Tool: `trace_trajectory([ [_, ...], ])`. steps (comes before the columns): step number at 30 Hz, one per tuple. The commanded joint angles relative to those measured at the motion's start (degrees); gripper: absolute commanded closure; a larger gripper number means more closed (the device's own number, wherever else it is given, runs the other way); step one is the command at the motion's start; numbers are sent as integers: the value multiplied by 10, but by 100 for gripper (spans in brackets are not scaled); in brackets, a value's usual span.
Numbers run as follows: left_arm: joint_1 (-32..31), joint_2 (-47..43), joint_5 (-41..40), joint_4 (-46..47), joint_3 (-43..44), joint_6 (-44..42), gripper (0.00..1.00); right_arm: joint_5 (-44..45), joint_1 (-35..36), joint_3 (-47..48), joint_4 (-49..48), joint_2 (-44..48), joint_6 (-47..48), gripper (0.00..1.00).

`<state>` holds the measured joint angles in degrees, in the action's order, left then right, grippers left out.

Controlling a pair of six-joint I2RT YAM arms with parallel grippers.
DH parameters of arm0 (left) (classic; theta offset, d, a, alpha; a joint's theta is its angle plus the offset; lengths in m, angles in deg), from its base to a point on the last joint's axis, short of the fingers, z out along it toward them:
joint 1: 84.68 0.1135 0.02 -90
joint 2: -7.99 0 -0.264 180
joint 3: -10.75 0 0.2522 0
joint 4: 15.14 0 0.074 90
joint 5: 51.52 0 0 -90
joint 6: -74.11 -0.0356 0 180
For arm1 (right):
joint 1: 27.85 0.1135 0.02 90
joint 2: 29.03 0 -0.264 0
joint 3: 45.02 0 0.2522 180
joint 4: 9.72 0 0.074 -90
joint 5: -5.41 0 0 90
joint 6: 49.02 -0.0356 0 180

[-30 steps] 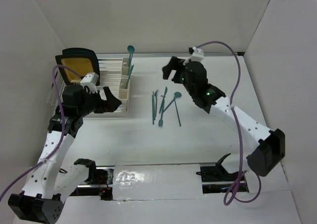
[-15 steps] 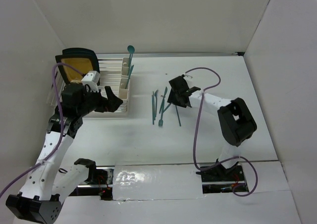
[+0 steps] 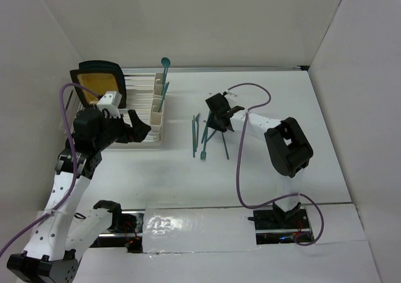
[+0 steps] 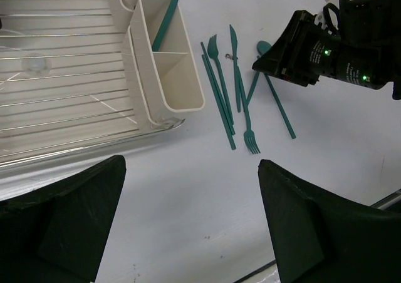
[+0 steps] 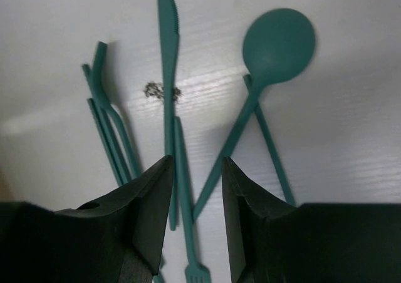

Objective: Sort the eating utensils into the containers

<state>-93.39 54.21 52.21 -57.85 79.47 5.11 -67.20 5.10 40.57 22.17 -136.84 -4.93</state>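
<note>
Several teal eating utensils (image 3: 204,134) lie loose on the white table. The right wrist view shows a knife (image 5: 168,76), a spoon (image 5: 277,44) and a fork (image 5: 188,233) among them. My right gripper (image 3: 216,116) hangs low over this pile, jaws narrowed but still apart (image 5: 197,164). The fork's handle and the spoon's handle run through the gap, and neither finger touches them. The cream containers (image 3: 157,108) (image 4: 168,67) stand at the rack's right side with a spoon (image 3: 165,69) and another teal handle (image 4: 169,17) upright in them. My left gripper (image 3: 139,128) (image 4: 191,220) is wide open, empty, next to the containers.
A clear wire-ribbed dish rack (image 3: 135,89) (image 4: 62,76) holds a black-rimmed yellow plate (image 3: 97,81) at the back left. The right arm's purple cable (image 3: 240,164) loops over the table. White walls close in behind and on both sides.
My right arm has come almost straight down from high above onto the utensil pile, and its jaws have narrowed. The left arm has barely shifted.
</note>
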Motion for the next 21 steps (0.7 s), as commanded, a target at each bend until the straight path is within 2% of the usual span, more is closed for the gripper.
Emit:
trace_trajectory([
  [1, 4, -10, -15, 12, -5, -9, 0, 30, 11, 43, 8, -24, -20, 56],
  [5, 1, -11, -24, 10, -2, -15, 0, 54, 12, 54, 29, -44, -31, 60],
  [13, -4, -9, -42, 13, 4, -24, 0, 71, 17, 60, 61, -61, -41, 60],
  [21, -4, 0, -36, 14, 6, -21, 0, 83, 4, 60, 48, -92, -36, 60],
])
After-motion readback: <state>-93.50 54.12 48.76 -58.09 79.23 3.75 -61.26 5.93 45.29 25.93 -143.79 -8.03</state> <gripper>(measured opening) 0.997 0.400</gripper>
